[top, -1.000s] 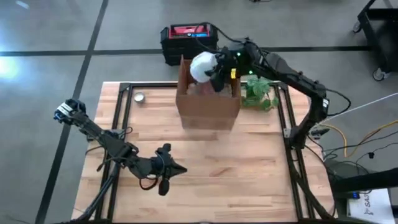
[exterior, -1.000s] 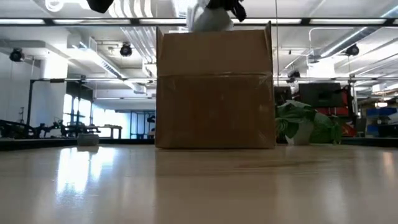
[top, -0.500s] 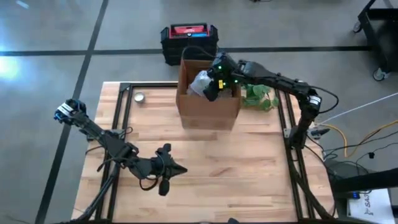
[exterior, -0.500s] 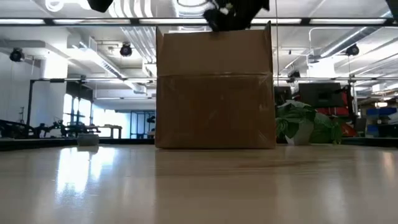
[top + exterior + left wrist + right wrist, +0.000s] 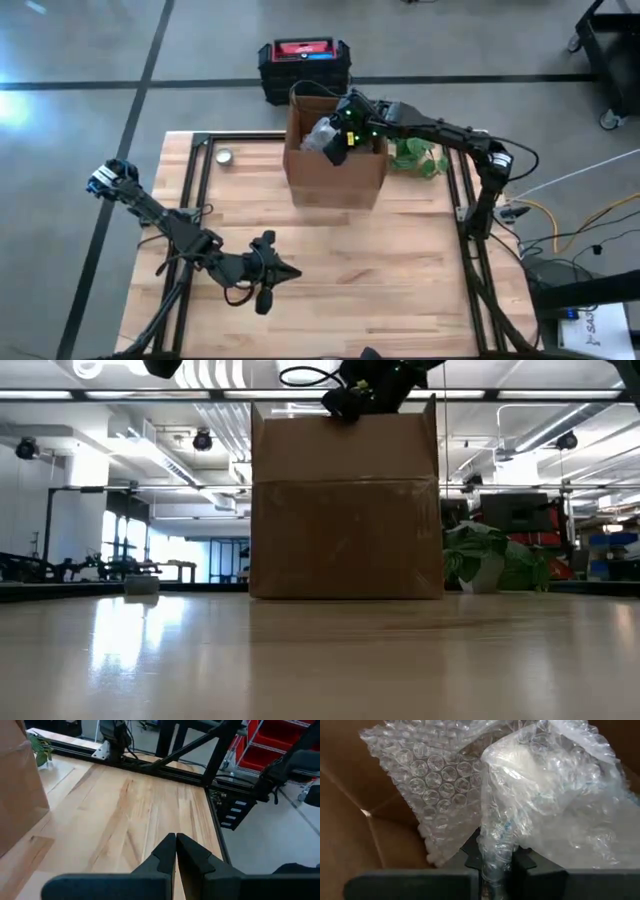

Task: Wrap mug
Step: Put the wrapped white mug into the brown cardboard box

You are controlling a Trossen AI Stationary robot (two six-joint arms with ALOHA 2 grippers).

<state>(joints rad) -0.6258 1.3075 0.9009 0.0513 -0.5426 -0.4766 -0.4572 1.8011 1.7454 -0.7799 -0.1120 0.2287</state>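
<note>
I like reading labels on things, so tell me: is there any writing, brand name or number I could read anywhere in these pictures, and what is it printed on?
None can be read.
The black case on the floor behind the table has a red label with marks on it, too small to read.
The cardboard box shows no print on the side that faces the low view.
The bubble wrap held in the right gripper is plain.

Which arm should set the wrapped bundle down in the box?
Right. Its gripper is inside the box, pinching the bubble-wrapped bundle. The left gripper sits shut, well away.
</note>
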